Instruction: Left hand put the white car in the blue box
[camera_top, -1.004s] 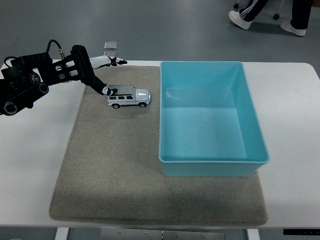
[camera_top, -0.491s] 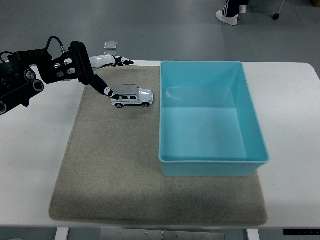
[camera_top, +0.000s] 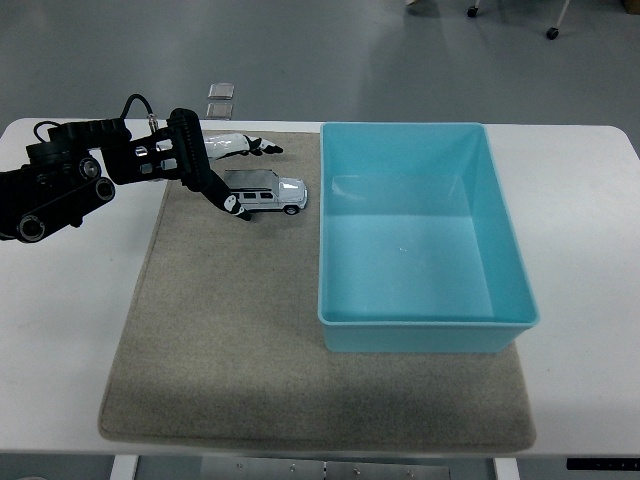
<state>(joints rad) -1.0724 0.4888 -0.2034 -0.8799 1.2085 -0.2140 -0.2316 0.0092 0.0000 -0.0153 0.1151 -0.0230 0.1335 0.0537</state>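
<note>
Closing in: left hand (camera_top: 215, 170) now straddling small white toy car (camera_top: 264, 193) on grey felt mat (camera_top: 230, 330), fingers (camera_top: 236, 208) spread, not yet gripping; open light-blue plastic box (camera_top: 505, 255) still empty.

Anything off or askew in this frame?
Nothing stands out. The small white toy car sits upright on the grey felt mat, the black left hand around its rear end. The blue plastic box stands square and empty.

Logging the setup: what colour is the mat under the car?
Grey-beige mat, clearest in the head view.
</note>
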